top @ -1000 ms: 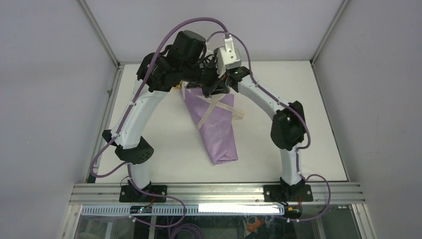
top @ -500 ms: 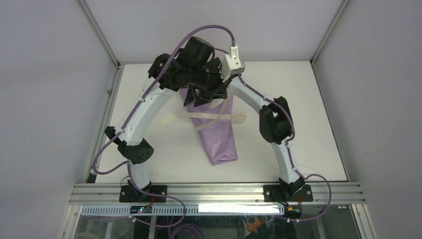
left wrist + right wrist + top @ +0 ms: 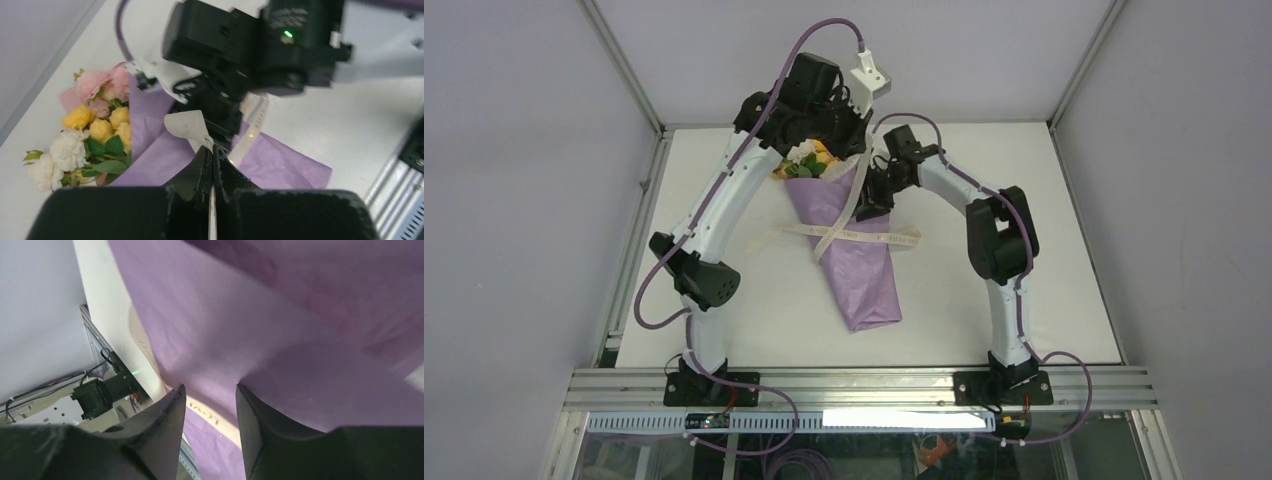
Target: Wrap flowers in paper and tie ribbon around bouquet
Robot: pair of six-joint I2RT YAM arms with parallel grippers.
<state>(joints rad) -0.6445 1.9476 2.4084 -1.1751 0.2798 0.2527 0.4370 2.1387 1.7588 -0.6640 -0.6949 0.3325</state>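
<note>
Ribbon [image 3: 849,236] tension differs vs. 1 s ago. The left hand [image 3: 210,152] has been lowered, still well above the bouquet [image 3: 861,275], and one strand is now drawn up to it from the crossing on the cone. The left hand is fully closed, w/ that strand pinched btwn its fingertips. The right hand [image 3: 208,392], closed 1 s ago, is now part open. The ribbon band is seen btwn its fingers, lying across the paper [image 3: 280,330]. It has been brought to the cone's right flank, nearer the arm bases than the left hand. The flowers [image 3: 809,163], covered by both hands before, are exposed again beneath the left hand.

Judgement: a strand has prob. been let go by the right hand for a re-grip. The paper is wrapped; the tie is not yet closed.

Bouquet pos.: flat on the surface [image 3: 1044,280], under both hands. The long axis runs from the hands toward the bases, tilted slightly right. Blooms are pointed away from the bases and the narrow tip toward them. The ribbon band is laid across this axis, approx. square to it, w/ ends past both flanks.
</note>
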